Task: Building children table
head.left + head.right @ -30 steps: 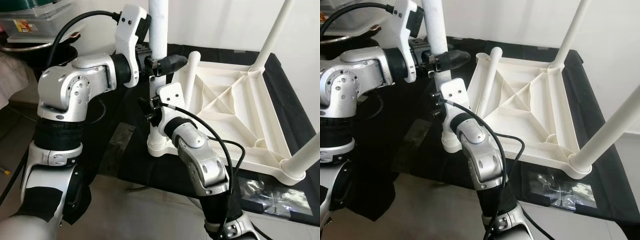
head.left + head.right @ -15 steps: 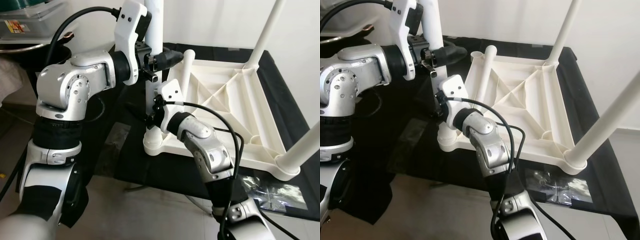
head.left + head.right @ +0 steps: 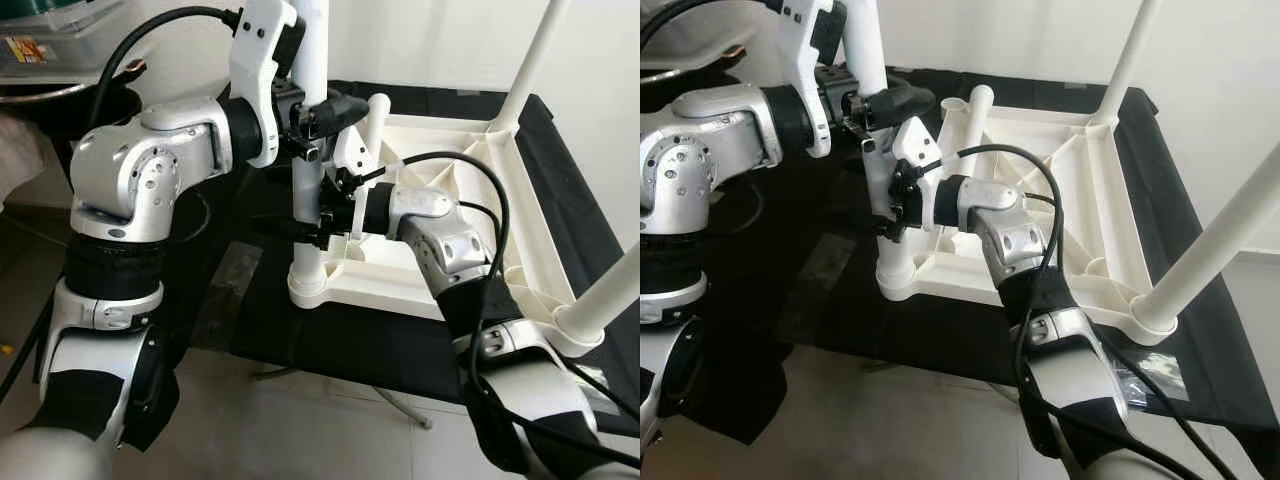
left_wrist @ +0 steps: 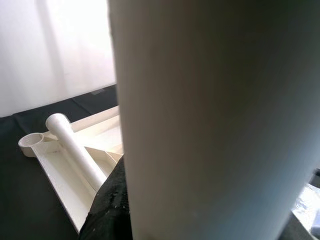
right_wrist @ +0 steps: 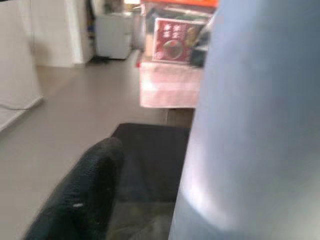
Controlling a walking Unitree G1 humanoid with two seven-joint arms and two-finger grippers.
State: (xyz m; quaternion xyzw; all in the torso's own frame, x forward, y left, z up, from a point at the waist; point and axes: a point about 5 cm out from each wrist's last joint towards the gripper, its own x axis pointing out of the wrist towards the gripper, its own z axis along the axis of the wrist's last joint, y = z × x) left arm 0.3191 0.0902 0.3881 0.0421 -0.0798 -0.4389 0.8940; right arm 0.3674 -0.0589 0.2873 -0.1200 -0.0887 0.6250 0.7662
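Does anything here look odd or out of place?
One white leg lies loose across the upturned table top instead of standing in the empty corner socket. The rest looks orderly.

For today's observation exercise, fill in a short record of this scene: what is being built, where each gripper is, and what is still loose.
item: white table top, upside down on a black cloth
legs upright in sockets: three, near-left leg included
left gripper: fingers shut on the near-left leg, high up
right gripper: fingers open around the same leg, lower down
loose part: fourth leg lying across the table top
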